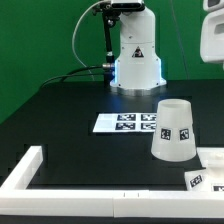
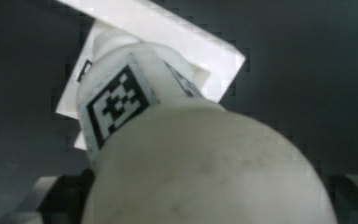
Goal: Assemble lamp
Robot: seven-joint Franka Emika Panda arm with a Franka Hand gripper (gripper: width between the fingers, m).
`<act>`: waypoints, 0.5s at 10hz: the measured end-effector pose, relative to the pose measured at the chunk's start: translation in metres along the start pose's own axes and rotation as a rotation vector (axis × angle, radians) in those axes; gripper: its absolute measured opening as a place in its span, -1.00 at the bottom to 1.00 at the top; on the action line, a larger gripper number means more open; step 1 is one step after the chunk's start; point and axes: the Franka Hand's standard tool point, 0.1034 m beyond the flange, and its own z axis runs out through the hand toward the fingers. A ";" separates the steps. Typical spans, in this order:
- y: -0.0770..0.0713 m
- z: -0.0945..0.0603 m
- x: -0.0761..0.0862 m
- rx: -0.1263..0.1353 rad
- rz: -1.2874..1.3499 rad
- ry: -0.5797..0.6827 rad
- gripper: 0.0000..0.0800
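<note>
Bulb: the bulb [image 2: 194, 165] fills the wrist view, rounded end towards the camera, with a square tag [image 2: 123, 102] on its narrower neck. It does not appear on the table [image 1: 70, 110] in the exterior view, so I judge it is up off the table at the gripper.
Gripper: its finger tips show at the wrist view's lower left and right edges, and they are pinching the bulb. The bulb's closeness to the wrist camera suggests a hold.
Shade: the shade [image 1: 173, 130] stands alone on the table with its wide end down, towards the exterior view's right, just beside the marker board [image 1: 125, 122] and joined to nothing.
Base: the base [image 1: 203, 172] sits at the exterior view's lower right edge, partly cut off, near the shade but apart from it.
Behind the bulb: a white angular part [image 2: 167, 35] lies beyond the neck. It may be the base, but I cannot tell.
Rail: the rail [image 1: 22, 168] borders the table at the exterior view's lower left.
Done: no two parts are joined, as far as the pictures show.
Left: bulb into base, then shade over the bulb. By my judgement the task is in its early part.
</note>
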 end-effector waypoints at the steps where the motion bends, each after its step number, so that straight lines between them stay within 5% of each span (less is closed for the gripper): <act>1: 0.000 0.001 -0.001 0.001 0.008 -0.011 0.44; 3: -0.001 -0.001 -0.001 0.006 -0.013 -0.019 0.44; 5: -0.002 -0.012 0.030 0.055 -0.047 0.016 0.44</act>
